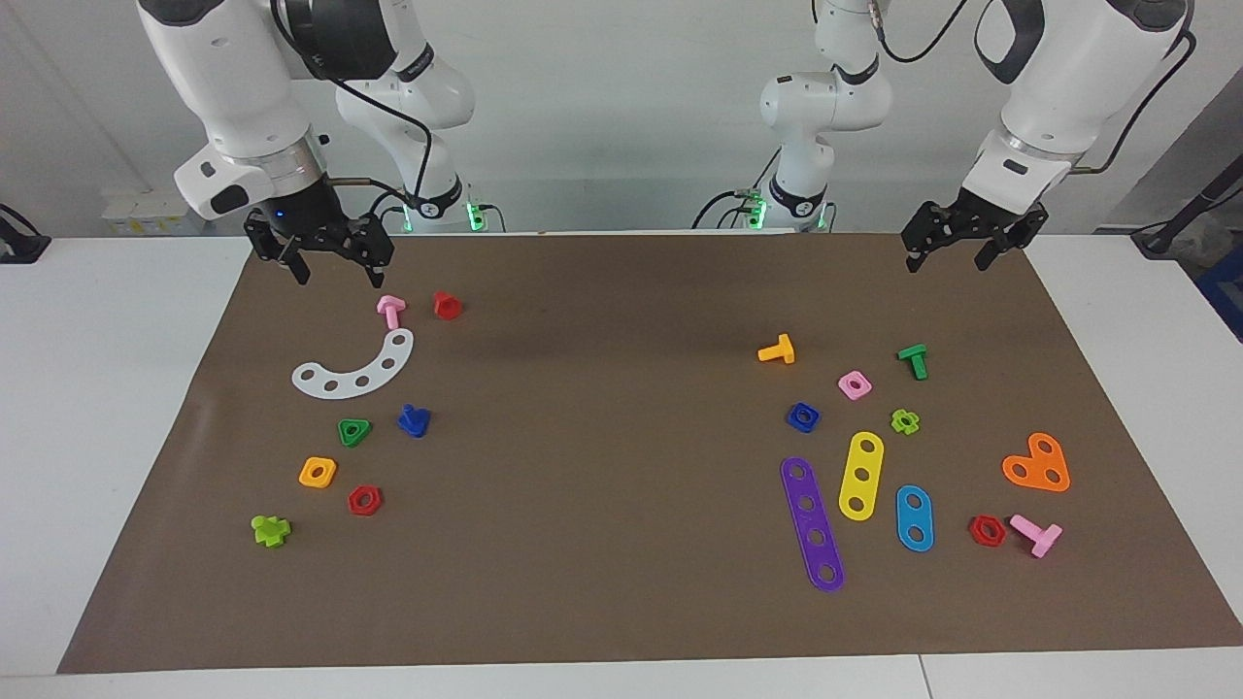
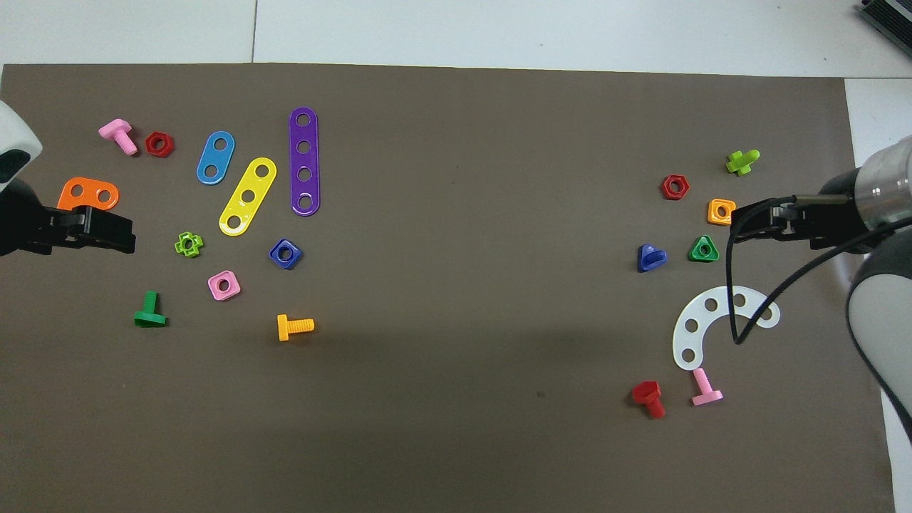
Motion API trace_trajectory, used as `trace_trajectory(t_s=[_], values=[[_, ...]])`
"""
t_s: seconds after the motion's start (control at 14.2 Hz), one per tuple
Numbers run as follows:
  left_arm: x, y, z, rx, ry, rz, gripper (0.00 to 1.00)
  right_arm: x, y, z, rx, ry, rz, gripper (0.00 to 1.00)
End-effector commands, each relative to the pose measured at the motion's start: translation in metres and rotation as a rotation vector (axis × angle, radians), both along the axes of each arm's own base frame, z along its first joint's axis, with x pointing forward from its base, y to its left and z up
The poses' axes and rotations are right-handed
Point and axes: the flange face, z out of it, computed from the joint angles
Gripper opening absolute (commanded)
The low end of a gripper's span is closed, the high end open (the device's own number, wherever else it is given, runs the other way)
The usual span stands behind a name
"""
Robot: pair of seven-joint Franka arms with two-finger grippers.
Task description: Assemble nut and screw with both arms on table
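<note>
Left tool (image 1: 947,254) fingers apart, right tool (image 1: 335,272) apart; nut (image 1: 802,416), screw (image 1: 414,420) untouched

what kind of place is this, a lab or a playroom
Most likely a robotics lab bench, not a playroom: two white Franka arms hang their left gripper and right gripper over a brown mat, with toy parts such as the blue nut and blue screw laid out on it.

purple strip (image 1: 812,523) | yellow strip (image 1: 860,475) | white arc (image 1: 353,367) | orange heart (image 1: 1037,464)

Blue nut (image 1: 802,417) flat; blue screw (image 1: 414,420) apparently head-down.
</note>
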Motion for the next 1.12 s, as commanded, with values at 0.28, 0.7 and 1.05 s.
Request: trace_trajectory(t_s=[0.28, 0.7, 1.05], values=[[0.001, 0.003, 0.001, 0.022, -0.002, 0.004, 1.0, -0.004, 0.005, 0.002, 0.007, 0.004, 0.036, 1.0], [0.0, 0.003, -0.007, 0.016, -0.004, 0.014, 1.0, -0.004, -0.01, 0.001, 0.026, 0.011, 0.01, 1.0], [0.008, -0.008, -0.049, 0.005, -0.003, 0.002, 1.0, -0.006, -0.007, -0.022, 0.027, -0.035, 0.019, 1.0]])
